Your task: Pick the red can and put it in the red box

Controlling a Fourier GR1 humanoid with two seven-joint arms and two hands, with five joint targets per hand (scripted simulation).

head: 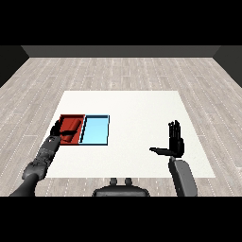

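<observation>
The red tray (80,118) was seen at the table's (142,108) left side, with the blue tray (96,131) right next to it, touching along one edge. The can (72,127) was found lying inside the red tray, tipped over rather than upright as far as could be told, since red on red made its outline pretty hard to pick out.

The left hand (57,130) was parked at the red tray's left edge, over the rim, right by the can. Whether its fingers were curled on the can or just resting beside it couldn't be made out, as the hand was mostly a dark blob against the tray. The left forearm (43,156) was stretched in from the lower left corner.

The right hand (175,144) was held up well apart from both trays, over the right part of the table, fingers straight up and thumb stuck out sideways, so open and nothing held.
</observation>
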